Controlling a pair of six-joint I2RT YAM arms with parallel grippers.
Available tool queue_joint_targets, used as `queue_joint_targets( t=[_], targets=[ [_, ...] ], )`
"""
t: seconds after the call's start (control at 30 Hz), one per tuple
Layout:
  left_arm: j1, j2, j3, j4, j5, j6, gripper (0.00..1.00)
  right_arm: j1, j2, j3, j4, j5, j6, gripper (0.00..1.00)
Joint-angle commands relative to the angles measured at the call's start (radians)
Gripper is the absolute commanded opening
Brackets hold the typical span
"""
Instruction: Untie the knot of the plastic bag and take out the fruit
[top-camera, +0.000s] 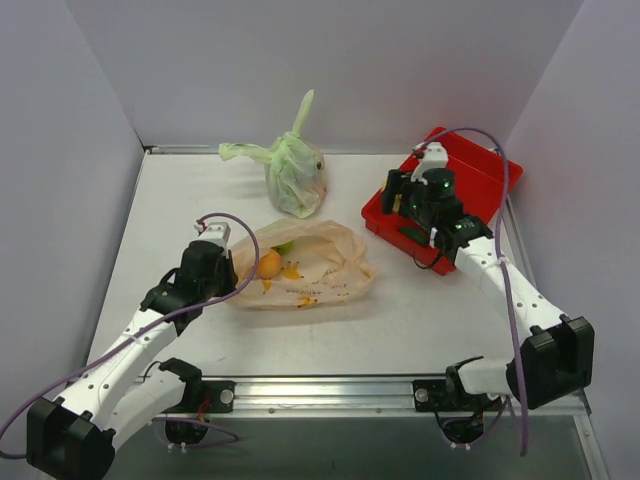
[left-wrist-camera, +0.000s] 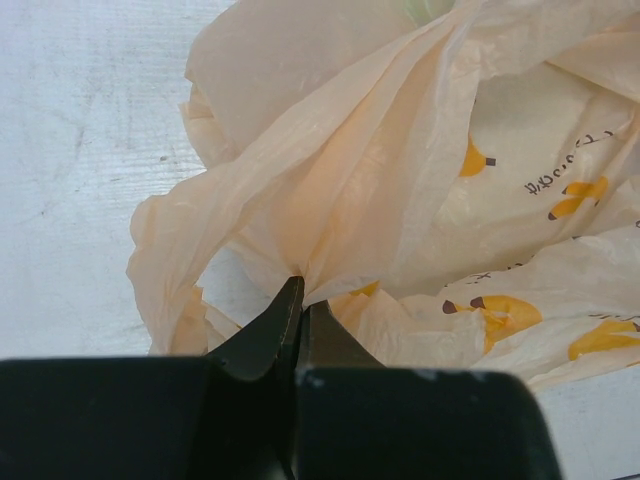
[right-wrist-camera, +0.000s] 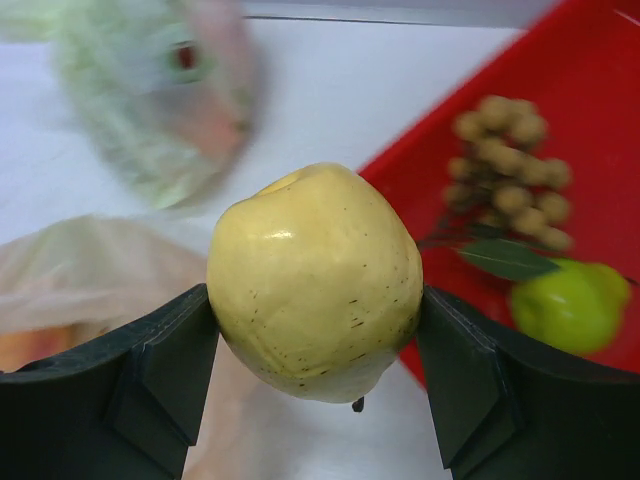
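The white worktop (top-camera: 175, 205) is carrying a pale orange plastic bag (top-camera: 320, 270) centrally, a green plastic bag (top-camera: 295, 180) at twelve o'clock, a red tray (top-camera: 480, 172) at two.

White table (top-camera: 200, 190), seen from above, enclosed by pale walls (top-camera: 90, 120). At far centre stands a translucent green bag (top-camera: 295, 178), knotted shut (one tied tail upright, another trailing left). A red tray (top-camera: 485, 170) lies at the far right, set askew. A metal rail (top-camera: 320, 392) borders the near edge.
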Motion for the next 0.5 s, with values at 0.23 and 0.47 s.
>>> queue_joint_targets(
  t=[0.23, 0.47],
  targets=[
    [0.008, -0.031, -0.009, 0.042, 0.011, 0.003, 0.00, -0.399, 0.310, 0.169, -0.039, 0.178, 0.169, 0.36],
    [0.009, -0.022, -0.005, 0.043, 0.011, 0.003, 0.00, -0.392, 0.360, 0.266, -0.108, 0.124, 0.112, 1.00]
  ],
)
